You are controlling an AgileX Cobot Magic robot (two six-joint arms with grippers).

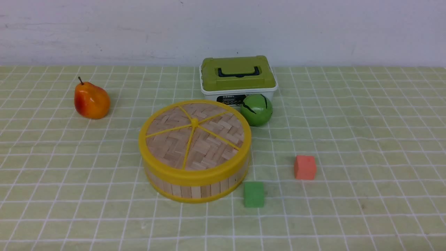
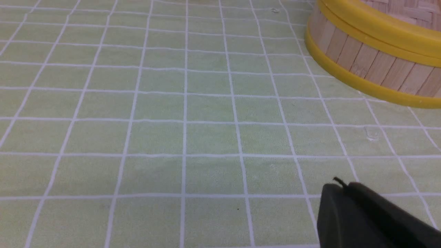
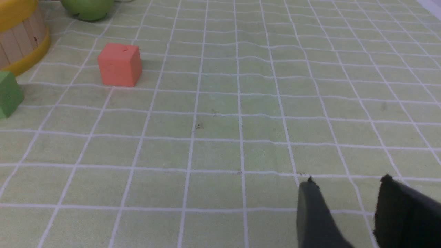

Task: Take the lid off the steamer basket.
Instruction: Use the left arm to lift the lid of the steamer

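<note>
The lid (image 1: 194,137), a woven wood disc with a thick yellow rim and yellow spokes meeting at a centre knob, sits closed on the steamer basket (image 1: 195,186), a round tub of wood slats in the middle of the table. The basket's side also shows in the left wrist view (image 2: 372,65) and at the edge of the right wrist view (image 3: 17,41). No arm shows in the front view. My left gripper (image 2: 339,186) is shut and empty over bare cloth, short of the basket. My right gripper (image 3: 348,182) is open and empty, well away from the basket.
A white box with an olive-green lid (image 1: 237,75) stands behind the basket, with a green ball (image 1: 256,109) beside it. A pear (image 1: 91,101) lies at the far left. A green cube (image 1: 253,194) and an orange-red cube (image 1: 305,167) sit right of the basket on the checked green cloth.
</note>
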